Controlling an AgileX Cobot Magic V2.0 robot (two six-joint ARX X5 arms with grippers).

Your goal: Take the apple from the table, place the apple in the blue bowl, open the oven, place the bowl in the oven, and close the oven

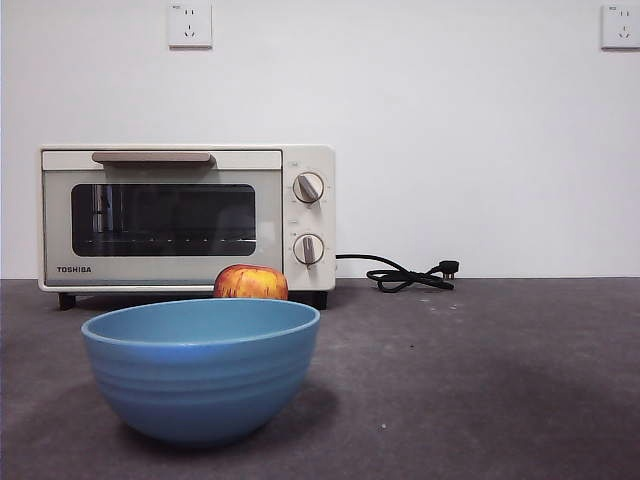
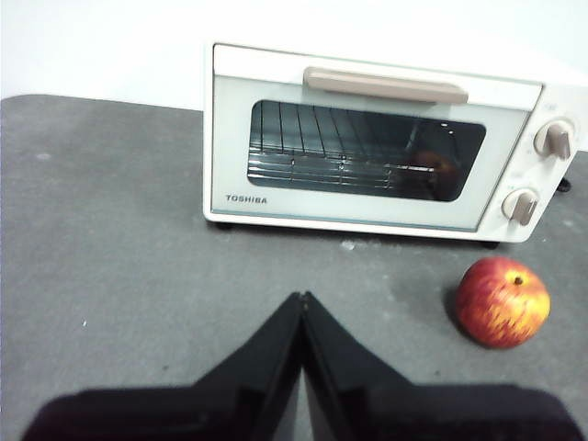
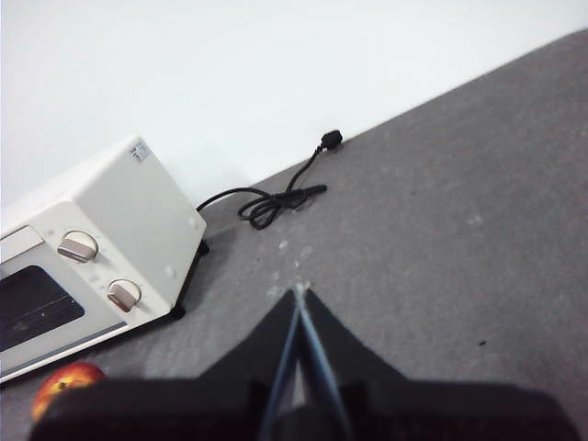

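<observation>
Front view: blue bowl stands nearest on the grey surface, empty as far as its rim shows. Apple sits behind the bowl, partly hidden by the rim, just in front of the oven. Oven door shut, handle along the top, two knobs at the side. Black cord lies coiled by the wall. No arm visible here.

Left wrist view: left claw pinched together, tips touching, holding nothing, above bare surface. Oven lies ahead of the claw, door closed, rack visible through the glass. Apple rests ahead and off to one side of the claw, well apart, near the oven's knob end.

Right wrist view: right claw likewise pressed together and empty. Cord ahead of it; oven's knob end and apple off to the side, well apart.
</observation>
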